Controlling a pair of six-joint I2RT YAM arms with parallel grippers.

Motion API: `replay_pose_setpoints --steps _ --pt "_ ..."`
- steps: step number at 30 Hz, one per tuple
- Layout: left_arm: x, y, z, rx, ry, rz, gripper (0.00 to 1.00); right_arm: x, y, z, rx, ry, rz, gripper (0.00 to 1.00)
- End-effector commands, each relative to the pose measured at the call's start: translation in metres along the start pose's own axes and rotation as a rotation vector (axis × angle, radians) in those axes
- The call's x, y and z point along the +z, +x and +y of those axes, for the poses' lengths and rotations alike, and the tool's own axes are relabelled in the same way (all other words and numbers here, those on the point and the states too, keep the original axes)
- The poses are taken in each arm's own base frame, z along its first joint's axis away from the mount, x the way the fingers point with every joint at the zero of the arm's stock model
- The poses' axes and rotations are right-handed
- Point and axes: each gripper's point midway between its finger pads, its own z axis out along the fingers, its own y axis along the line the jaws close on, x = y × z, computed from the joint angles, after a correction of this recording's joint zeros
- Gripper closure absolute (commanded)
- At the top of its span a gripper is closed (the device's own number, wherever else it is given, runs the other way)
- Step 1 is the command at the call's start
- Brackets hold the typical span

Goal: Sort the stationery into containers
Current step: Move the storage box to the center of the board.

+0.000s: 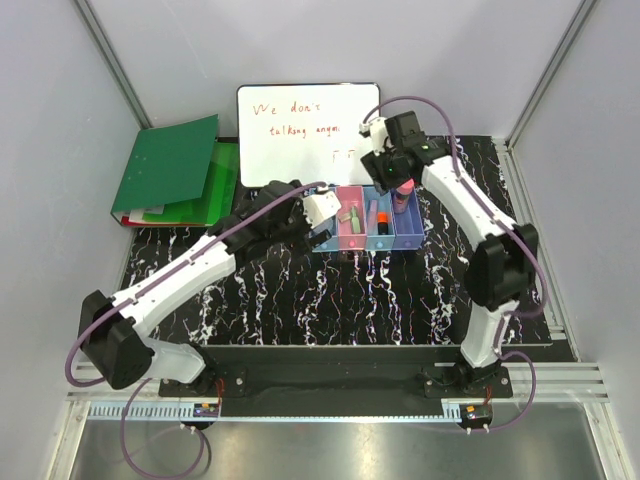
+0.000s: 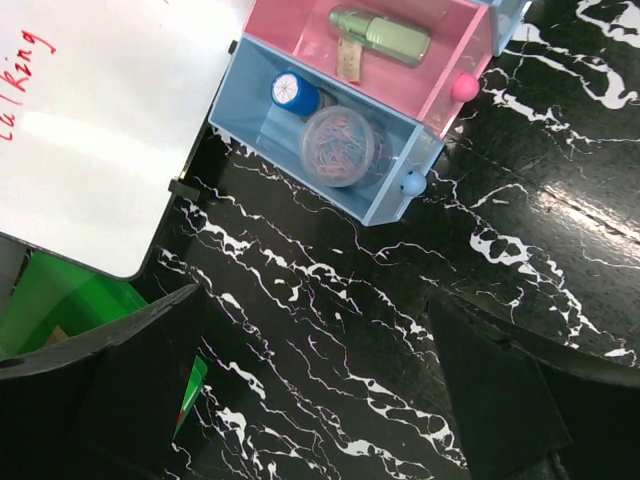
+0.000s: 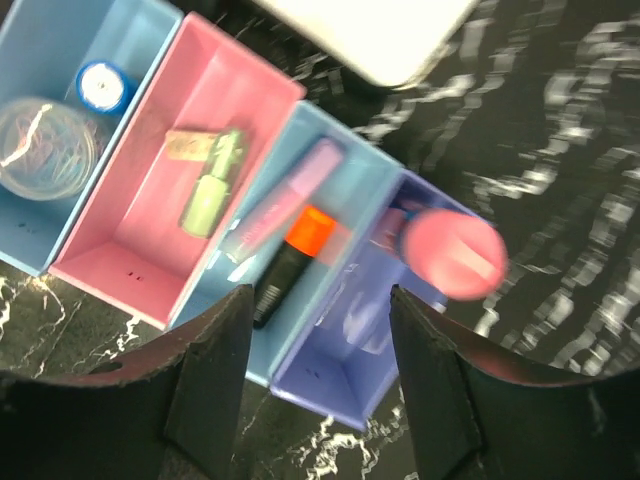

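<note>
**Containers** (image 1: 365, 225): a row of four joined bins sitting at the far middle of the black marbled table (image 1: 330, 300). Back edge lying just beside the whiteboard (image 1: 305, 130). Open tabletop stretching in front, between the arms.

**Stationery, all lying inside:**
- End blue bin (image 2: 250, 110) holding a blue-capped bottle (image 2: 294, 93) and a clear round tub (image 2: 340, 145).
- Pink bin (image 3: 140, 230) holding a pale green stick (image 3: 212, 190).
- Middle blue bin (image 3: 340, 140) holding a lilac marker (image 3: 285, 205) and an orange-capped marker (image 3: 295, 260).
- Purple bin (image 3: 330, 370) holding a blurred pink-topped piece (image 3: 452, 252).

**Left gripper** (image 2: 315, 305): hanging over bare table before the end blue bin, fingers spread wide, carrying nothing.

**Right gripper** (image 3: 320, 295): hovering above the middle blue and purple bins, fingers parted, nothing between.

**Surroundings:** green folder (image 1: 170, 165) lying at the far left; pale walls enclosing three sides.
</note>
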Motion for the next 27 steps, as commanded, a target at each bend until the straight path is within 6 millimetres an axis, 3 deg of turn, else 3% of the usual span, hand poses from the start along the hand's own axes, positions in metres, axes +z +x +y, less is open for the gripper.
replay_pose_setpoints --steps 1,5,8,9,12,17,20,27 --pt "-0.001 -0.012 0.02 -0.072 -0.046 -0.055 0.01 -0.075 -0.03 -0.043 0.097 0.233 -0.185 0.39" --pt "0.0 -0.008 0.03 -0.1 -0.079 -0.042 0.01 -0.083 -0.002 -0.065 0.151 0.276 -0.149 0.43" --pt "0.006 0.001 0.035 -0.125 -0.102 -0.011 0.01 -0.076 0.029 -0.075 0.168 0.269 -0.082 0.48" --pt "0.012 0.006 0.035 -0.129 -0.103 0.014 0.01 -0.07 0.044 -0.074 0.169 0.26 -0.043 0.49" --pt "0.027 0.02 0.034 -0.154 -0.103 0.089 0.01 -0.06 0.061 -0.071 0.158 0.216 0.002 0.49" --pt "0.053 0.04 0.033 -0.273 -0.071 0.198 0.01 -0.053 0.064 -0.063 0.155 0.159 0.021 0.5" --pt "0.063 0.047 0.045 -0.364 -0.085 0.246 0.02 -0.049 0.067 -0.06 0.158 0.14 0.04 0.5" --pt "0.082 0.045 0.058 -0.509 -0.069 0.295 0.03 -0.042 0.08 -0.055 0.171 0.09 0.07 0.55"
